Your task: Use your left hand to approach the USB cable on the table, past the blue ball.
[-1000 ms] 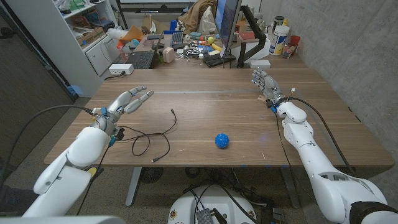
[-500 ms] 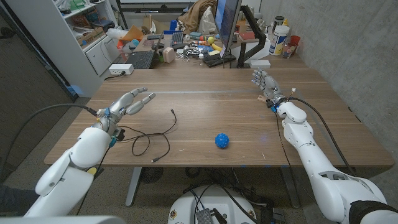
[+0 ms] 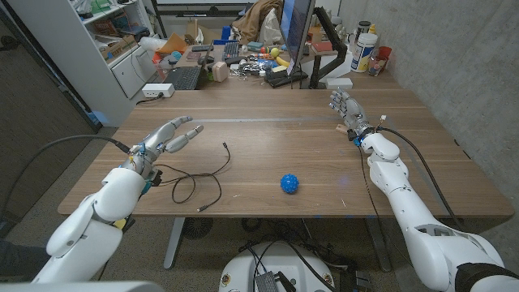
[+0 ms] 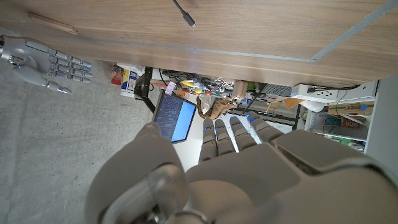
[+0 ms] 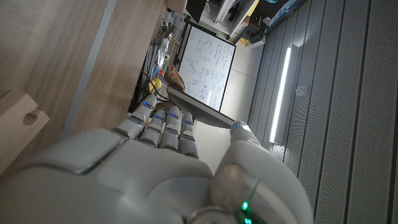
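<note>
The head view looks down from above over the whole worktop [image 3: 268,146], arms entering from the bottom corners. The left wrist view sits close behind the left hand [image 4: 236,168], upside down (worktop across the frame's top), and shares the monitor [image 4: 173,115] and right hand [image 4: 43,62] with it. The right wrist view hugs its own fingers [image 5: 165,127].

Your left hand [image 3: 169,135] hovers above the wooden bench [image 3: 276,138], fingers extended and apart, holding nothing. The thin black USB cable [image 3: 197,182] loops just beside it, toward the bench's middle. The small blue ball [image 3: 289,183] sits beyond the cable. Your right hand [image 3: 344,107], fingers extended, is well apart from both.
</note>
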